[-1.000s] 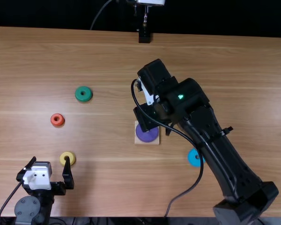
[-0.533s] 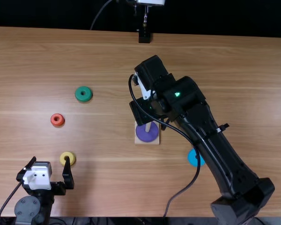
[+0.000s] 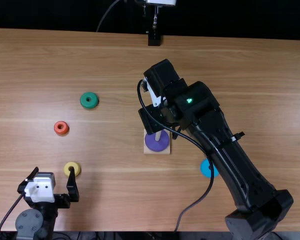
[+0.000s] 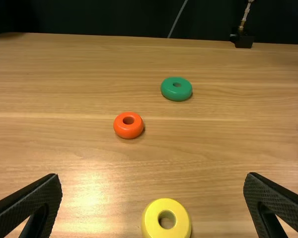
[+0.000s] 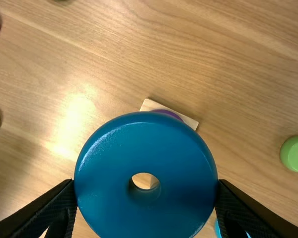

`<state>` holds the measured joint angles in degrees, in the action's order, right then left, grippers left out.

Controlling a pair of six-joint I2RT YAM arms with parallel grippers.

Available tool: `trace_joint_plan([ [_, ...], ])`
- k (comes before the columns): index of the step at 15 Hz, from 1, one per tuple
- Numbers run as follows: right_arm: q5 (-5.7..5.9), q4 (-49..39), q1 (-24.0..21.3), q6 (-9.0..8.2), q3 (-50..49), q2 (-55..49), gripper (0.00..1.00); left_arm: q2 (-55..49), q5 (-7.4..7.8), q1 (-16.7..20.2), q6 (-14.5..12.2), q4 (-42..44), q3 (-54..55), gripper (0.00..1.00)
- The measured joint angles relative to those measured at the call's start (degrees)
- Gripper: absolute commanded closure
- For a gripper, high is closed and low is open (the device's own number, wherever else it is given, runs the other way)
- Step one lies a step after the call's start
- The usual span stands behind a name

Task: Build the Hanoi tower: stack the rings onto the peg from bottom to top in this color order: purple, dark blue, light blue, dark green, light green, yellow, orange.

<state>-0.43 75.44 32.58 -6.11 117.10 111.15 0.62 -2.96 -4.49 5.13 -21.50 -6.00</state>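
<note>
light brown wood, its grain running in long pale streaks, makes up the table [image 3: 35, 60], with a flat black backdrop [image 3: 55, 14] beyond the far edge. a small blocky black stand [image 3: 154, 39] sits at that edge.

near the middle lies a square base [image 3: 146, 151] of pale wood, a smooth purple ring [image 3: 151, 146] lying flat on it and a slim, pale peg [image 3: 158, 135] rising through the ring's centre. the right gripper [image 3: 152, 121] is over by the peg, and in the right wrist view its two black fingers pinch a fat, glossy dark blue ring [image 5: 188, 148] from opposite sides. that ring is thick and rounded at the rim, apart from the purple one, its round hole letting pale wood show through.

the left gripper [image 3: 54, 171] has its fingers [image 4: 32, 203] spread wide, their dark faces finely ribbed, nothing pinched between them. a smooth yellow ring [image 3: 68, 169] lies on the table close to one of its fingertips. farther off lie a small, chubby orange ring [image 3: 61, 132] and a broader dark green ring [image 3: 84, 102].

a light blue ring [image 3: 205, 169] rests partly under the right arm [image 3: 235, 165], and a rounded light green ring [image 5: 289, 154] lies flat on the wood.
</note>
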Motion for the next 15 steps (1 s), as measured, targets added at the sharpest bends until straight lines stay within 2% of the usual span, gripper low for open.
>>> trace_joint_plan([
  [15,0.02,-0.15,0.00,0.15,-1.36,-0.17,1.00,0.00,-0.02,0.00,-0.02,0.00,0.00,0.00],
])
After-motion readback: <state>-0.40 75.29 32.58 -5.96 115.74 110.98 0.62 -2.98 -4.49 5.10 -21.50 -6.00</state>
